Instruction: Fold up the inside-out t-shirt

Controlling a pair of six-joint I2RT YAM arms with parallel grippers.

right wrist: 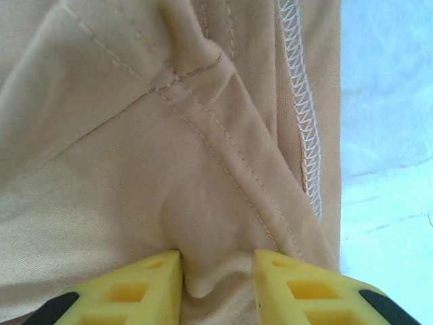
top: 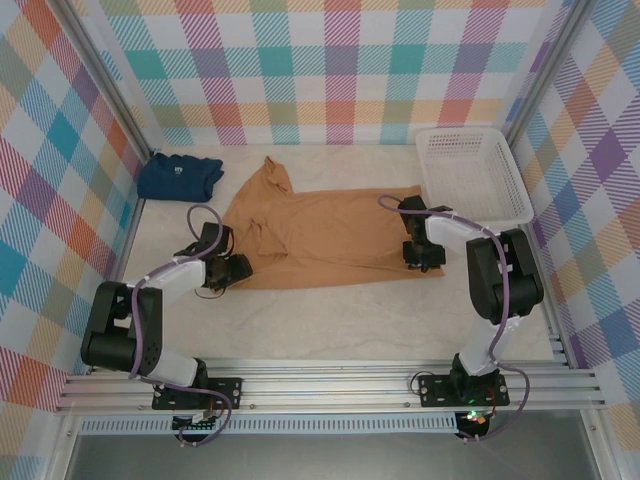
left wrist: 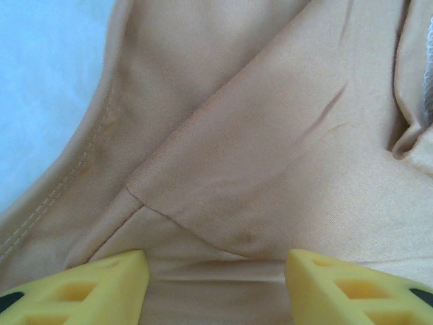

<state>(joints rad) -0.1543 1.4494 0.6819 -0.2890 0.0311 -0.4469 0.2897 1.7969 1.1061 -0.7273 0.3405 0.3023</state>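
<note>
The inside-out t-shirt (top: 320,235) is tan and lies spread across the back middle of the table, one sleeve pointing to the back. My left gripper (top: 238,268) rests on its near-left corner. In the left wrist view the left gripper (left wrist: 216,261) is open, its yellow fingers (left wrist: 101,284) wide apart with flat t-shirt cloth (left wrist: 270,135) between them. My right gripper (top: 424,258) sits at the shirt's right edge. In the right wrist view the right gripper (right wrist: 216,261) is partly open around a raised fold of the t-shirt (right wrist: 135,169), beside a seam and white overlock stitching (right wrist: 301,101).
A folded navy-blue shirt (top: 180,176) lies at the back left. A white plastic basket (top: 462,132) stands at the back right, close to the right arm. Plaid walls enclose the table on three sides. Bare table (top: 350,320) stretches between the shirt and the arm bases.
</note>
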